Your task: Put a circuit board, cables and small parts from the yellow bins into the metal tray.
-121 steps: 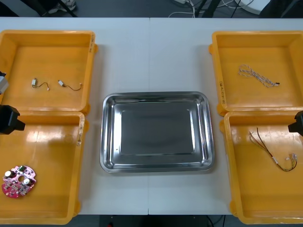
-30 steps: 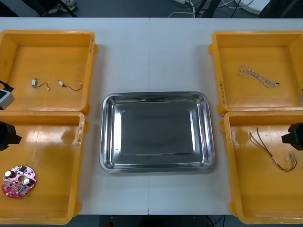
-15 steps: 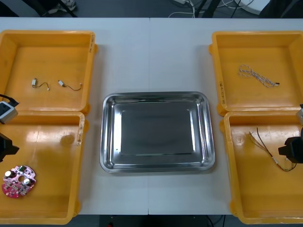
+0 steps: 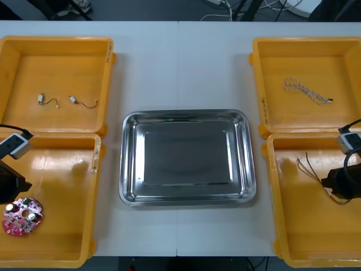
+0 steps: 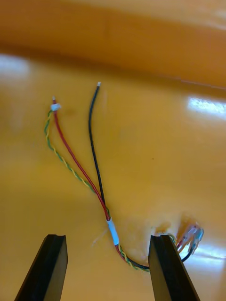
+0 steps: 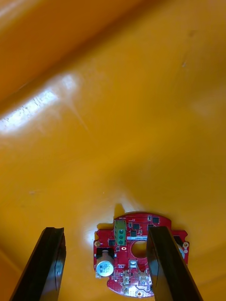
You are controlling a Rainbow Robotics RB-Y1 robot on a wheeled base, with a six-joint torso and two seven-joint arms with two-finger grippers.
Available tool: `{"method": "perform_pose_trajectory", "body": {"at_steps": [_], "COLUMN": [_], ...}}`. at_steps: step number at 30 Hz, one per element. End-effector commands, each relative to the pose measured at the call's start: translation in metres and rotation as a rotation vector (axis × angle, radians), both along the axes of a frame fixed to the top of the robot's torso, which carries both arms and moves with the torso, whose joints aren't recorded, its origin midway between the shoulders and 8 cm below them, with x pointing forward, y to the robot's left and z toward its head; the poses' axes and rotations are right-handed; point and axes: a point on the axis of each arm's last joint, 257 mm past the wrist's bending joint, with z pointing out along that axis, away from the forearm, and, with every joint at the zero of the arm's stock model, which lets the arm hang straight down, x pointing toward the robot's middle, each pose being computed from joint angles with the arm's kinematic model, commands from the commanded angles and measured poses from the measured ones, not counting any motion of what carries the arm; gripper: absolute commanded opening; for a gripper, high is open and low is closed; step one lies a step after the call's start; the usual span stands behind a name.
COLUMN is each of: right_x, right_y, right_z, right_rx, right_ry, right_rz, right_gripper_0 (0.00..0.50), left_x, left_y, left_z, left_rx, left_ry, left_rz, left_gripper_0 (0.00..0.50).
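- Left gripper (image 6: 104, 230): fingers spread, holding nothing, poised low over the floor of the near left yellow bin (image 4: 62, 248).
- Circuit board (image 6: 139, 256): lies flat in that bin, directly below the left gripper. It falls largely between the two fingers, with its centre a little toward one of them. It is round, so no long axis governs the approach.
- Right gripper (image 5: 108, 237): fingers likewise apart and empty, low over the near right yellow bin (image 4: 293, 226).
- Cable (image 5: 94, 178): red, yellow-green and black strands lying on the bin floor, bound by a white sleeve (image 5: 113, 233).
  - The sleeve sits about midway between the right fingers.
  - The strands run away from the gripper, so the long axis crosses the closing line squarely.
  - The connector end (image 5: 190, 233) curls off beside one fingertip.
- Metal tray (image 4: 186, 113): bare and shiny, nothing in it, between the bins and well apart from both grippers. It lies inward of each arm.
- Remaining stock: a twisted cable (image 4: 307, 90) in the far right bin and small parts with short cables in the far left bin.
- Assessment:
  - No item is loaded, so the task appears to be at its start.
  - Each arm is the nearer one to its own item.
  - The right gripper looks aligned for a straight descent onto the sleeve.
  - The left may need a slight sideways correction to centre the board.
  - The thin cable lying flat risks slipping under the fingertips.
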Motion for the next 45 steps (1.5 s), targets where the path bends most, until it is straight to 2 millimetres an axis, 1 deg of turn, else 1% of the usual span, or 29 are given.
{"method": "perform_pose_trajectory", "body": {"at_steps": [1,4,8,18,23,31,38,45], "right_x": [-0.003,-0.003,-0.001,0.002,0.003,-0.005,-0.007,-0.007], "right_y": [-0.006,-0.011,-0.012,-0.009,-0.009,-0.013,-0.015,-0.015], "right_z": [-0.001,-0.007,-0.014,-0.031,-0.036,-0.043,-0.047,-0.049], "right_rx": [-0.088,-0.112,-0.121,-0.121,-0.126,-0.132,-0.148,-0.156], "right_ry": [-0.007,-0.002,-0.004,-0.004,-0.003,0.016,0.024,0.022], "right_rz": [0.095,0.132,0.163,0.178,0.179,0.175,0.172,0.163], "right_gripper_0": [0.5,0.5,0.5,0.5,0.5,0.5,0.5,0.5], "left_x": [-0.017,-0.02,-0.023,-0.018,-0.021,-0.029,-0.033,-0.034], "left_y": [0.011,0.01,0.01,0.017,0.018,0.021,0.024,0.027], "left_z": [-0.011,-0.019,-0.03,-0.051,-0.053,-0.06,-0.064,-0.066], "left_rx": [0.078,0.082,0.077,0.081,0.084,0.087,0.09,0.094], "left_ry": [0.023,0.019,0.022,0.005,0.01,0.014,0.02,0.021], "left_rz": [-0.065,-0.072,-0.07,-0.068,-0.069,-0.067,-0.063,-0.06], "left_gripper_0": [0.5,0.5,0.5,0.5,0.5,0.5,0.5,0.5]}}
